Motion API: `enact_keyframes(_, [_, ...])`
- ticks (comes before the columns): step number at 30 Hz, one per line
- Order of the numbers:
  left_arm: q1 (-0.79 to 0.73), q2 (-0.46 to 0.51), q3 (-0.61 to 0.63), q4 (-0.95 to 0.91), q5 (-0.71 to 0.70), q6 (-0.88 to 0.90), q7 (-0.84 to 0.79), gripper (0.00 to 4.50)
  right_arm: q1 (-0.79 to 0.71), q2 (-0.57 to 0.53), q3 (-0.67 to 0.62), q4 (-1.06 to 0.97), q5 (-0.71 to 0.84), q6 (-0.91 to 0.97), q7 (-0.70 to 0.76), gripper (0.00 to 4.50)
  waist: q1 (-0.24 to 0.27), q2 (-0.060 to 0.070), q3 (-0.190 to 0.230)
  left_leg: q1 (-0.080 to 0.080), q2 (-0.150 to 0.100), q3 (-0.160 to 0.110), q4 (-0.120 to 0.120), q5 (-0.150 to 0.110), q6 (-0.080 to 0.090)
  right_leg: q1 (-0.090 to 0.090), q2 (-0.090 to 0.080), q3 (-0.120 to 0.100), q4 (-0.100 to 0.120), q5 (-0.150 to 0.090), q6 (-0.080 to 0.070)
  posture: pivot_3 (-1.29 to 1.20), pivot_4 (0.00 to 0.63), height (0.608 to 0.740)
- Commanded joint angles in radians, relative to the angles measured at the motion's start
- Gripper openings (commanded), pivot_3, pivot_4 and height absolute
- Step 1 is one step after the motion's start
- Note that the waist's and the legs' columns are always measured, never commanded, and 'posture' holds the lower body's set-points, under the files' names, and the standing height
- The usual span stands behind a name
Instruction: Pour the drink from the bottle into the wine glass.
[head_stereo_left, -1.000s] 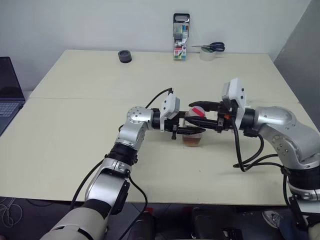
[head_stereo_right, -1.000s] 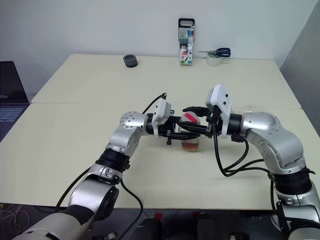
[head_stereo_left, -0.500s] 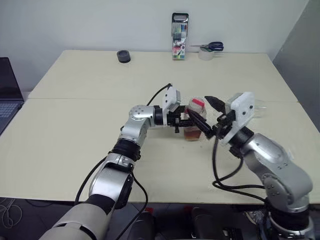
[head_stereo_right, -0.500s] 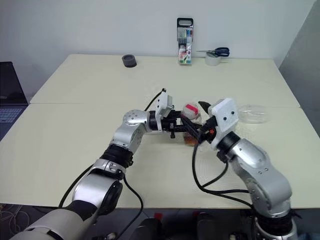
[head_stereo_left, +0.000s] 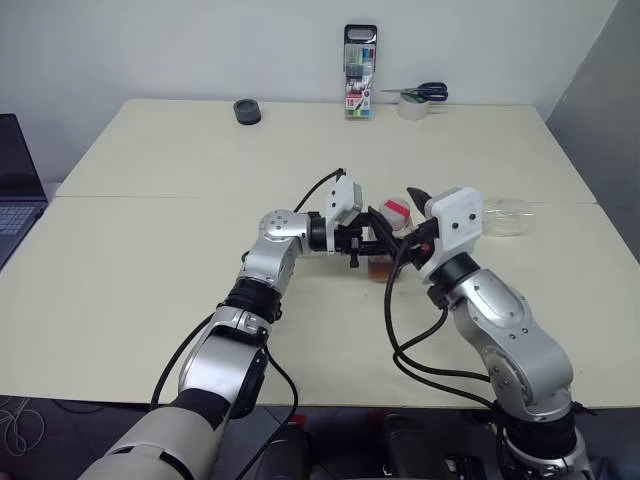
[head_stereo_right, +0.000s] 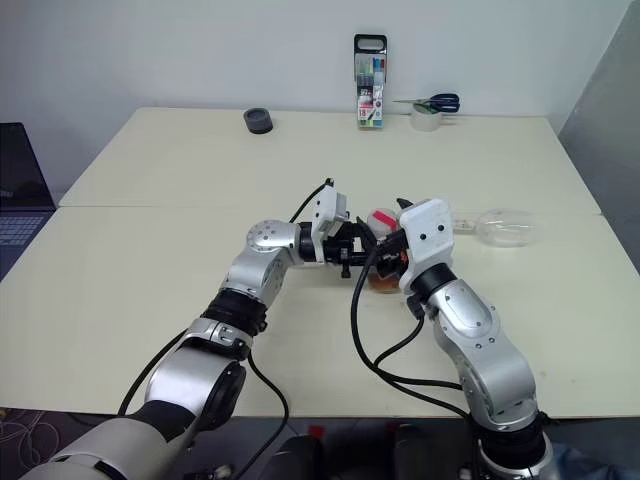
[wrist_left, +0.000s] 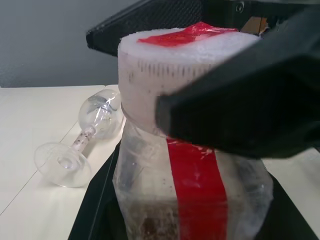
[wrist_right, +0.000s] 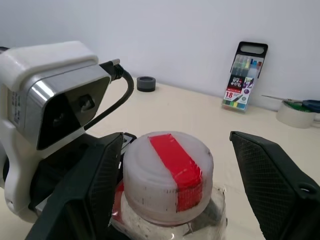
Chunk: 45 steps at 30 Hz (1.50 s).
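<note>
The bottle (head_stereo_left: 389, 243) stands upright on the table, with a pale cap (wrist_right: 167, 172) crossed by a red strip. A little amber drink (head_stereo_left: 381, 268) sits in its bottom. My left gripper (head_stereo_left: 377, 245) reaches in from the left and is shut on the bottle's body. My right gripper (wrist_right: 175, 145) comes from the near side and is open, one finger on each side of the cap with a wide gap on one side. The wine glass (head_stereo_left: 505, 218) lies on its side to the right of the bottle, its foot (wrist_left: 62, 162) towards the bottle.
A marker pack (head_stereo_left: 360, 72) stands at the table's far edge. Beside it, scissors (head_stereo_left: 427, 93) rest on a tape roll (head_stereo_left: 412, 108). A black round object (head_stereo_left: 247, 112) lies far left. A laptop (head_stereo_left: 15, 190) sits off the left side.
My right arm has swung from the bottle's right side round to its near side, and its gripper has opened wider around the cap. My left gripper keeps its hold on the bottle.
</note>
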<state>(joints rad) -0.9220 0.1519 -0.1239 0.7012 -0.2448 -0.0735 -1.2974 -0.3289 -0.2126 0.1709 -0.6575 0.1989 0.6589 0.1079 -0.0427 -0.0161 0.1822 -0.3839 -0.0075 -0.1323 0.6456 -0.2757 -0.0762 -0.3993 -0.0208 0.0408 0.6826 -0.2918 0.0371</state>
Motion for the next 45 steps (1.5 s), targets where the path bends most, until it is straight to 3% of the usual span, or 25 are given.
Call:
enact_keyframes(1, [-0.004,0.0,0.002,-0.052,-0.003,-0.015,0.002,1.74,-0.01,0.016,0.008,-0.015,-0.012,-0.032,0.008,3.24,0.0,0.0,0.0,0.0,0.0,0.0,0.0,0.0,0.0,0.0,0.0,0.0,0.0,0.0,0.0,0.0,0.15,0.74])
enact_keyframes(5, [0.002,0.002,0.002,-0.059,0.001,-0.011,-0.001,1.74,-0.006,0.018,0.008,-0.011,-0.011,-0.041,0.031,1.94,-0.001,0.0,0.0,0.0,0.0,0.0,0.0,0.0,0.0,0.0,0.0,0.0,0.0,0.0,0.0,0.0,0.15,0.74])
enact_keyframes(6, [0.003,0.003,0.002,-0.061,0.001,-0.011,-0.002,1.74,-0.006,0.015,0.006,-0.009,-0.006,-0.043,0.043,1.86,-0.001,0.0,0.0,0.0,0.0,0.0,0.0,0.0,0.0,0.0,0.0,0.0,0.0,0.0,0.0,0.0,0.15,0.74])
enact_keyframes(10, [0.004,0.005,-0.001,-0.064,0.002,-0.007,-0.006,1.74,-0.024,-0.027,-0.006,0.005,0.032,-0.057,0.141,1.87,-0.001,0.0,0.0,0.0,0.0,0.0,0.0,0.0,0.0,0.0,0.0,0.0,0.0,0.0,0.0,0.0,0.15,0.74])
enact_keyframes(16, [0.004,0.022,-0.013,-0.064,-0.001,-0.013,-0.07,1.74,-0.277,-0.357,-0.058,0.243,0.27,-0.062,0.744,1.87,-0.006,0.0,0.0,0.001,0.0,0.001,0.001,-0.002,0.003,0.001,0.0,0.0,0.0,0.001,0.001,0.0,0.15,0.74])
enact_keyframes(20, [0.001,0.022,-0.001,-0.066,-0.005,-0.012,-0.062,1.74,-0.346,-0.401,-0.045,0.305,0.342,-0.005,0.848,1.87,-0.007,0.0,0.0,0.002,0.0,0.0,0.0,-0.002,0.003,0.003,0.001,-0.001,-0.001,0.0,0.0,0.0,0.15,0.74])
enact_keyframes(22, [0.0,0.022,0.002,-0.067,-0.006,-0.011,-0.055,1.74,-0.328,-0.387,-0.059,0.283,0.369,0.025,0.828,1.87,-0.008,0.0,0.0,0.001,0.0,0.0,0.0,-0.002,0.003,0.002,0.0,-0.001,-0.001,0.0,0.0,0.0,0.15,0.74])
enact_keyframes(29, [-0.014,0.019,0.014,-0.054,-0.012,0.019,-0.027,1.74,-0.22,-0.333,-0.196,0.143,0.333,0.048,0.602,4.38,-0.005,0.0,0.0,-0.001,-0.001,-0.001,0.001,-0.001,0.003,0.0,-0.001,-0.001,0.0,0.001,0.0,0.0,0.15,0.74])
enact_keyframes(30, [-0.017,0.019,0.014,-0.049,-0.011,0.021,-0.025,1.74,-0.185,-0.326,-0.213,0.091,0.35,0.074,0.564,4.5,-0.004,0.0,0.0,-0.001,-0.001,0.0,0.002,-0.001,0.003,0.0,-0.002,-0.001,0.0,0.001,0.0,0.0,0.15,0.74])
enact_keyframes(33, [-0.032,0.015,0.015,-0.026,-0.006,0.016,-0.019,1.74,-0.082,-0.277,-0.233,-0.055,0.362,0.138,0.419,4.5,-0.001,0.0,0.0,-0.002,-0.001,-0.001,0.001,-0.001,0.002,0.0,-0.001,-0.001,0.0,0.001,0.0,0.0,0.15,0.74])
enact_keyframes(38, [-0.058,0.005,0.016,0.019,0.004,-0.004,-0.016,1.74,-0.004,-0.123,-0.125,-0.131,0.161,0.119,0.124,4.5,-0.005,0.0,0.0,-0.002,-0.001,0.001,0.002,0.0,0.001,-0.003,-0.001,0.001,0.005,0.0,0.0,0.0,0.15,0.74])
enact_keyframes(45, [-0.071,-0.006,0.013,0.048,0.015,-0.031,-0.026,1.74,-0.022,0.011,0.004,-0.103,-0.01,0.079,-0.049,4.5,-0.014,0.0,0.0,-0.001,0.0,0.002,0.002,0.001,0.0,-0.005,0.0,0.002,0.008,0.0,0.0,0.0,0.15,0.74])
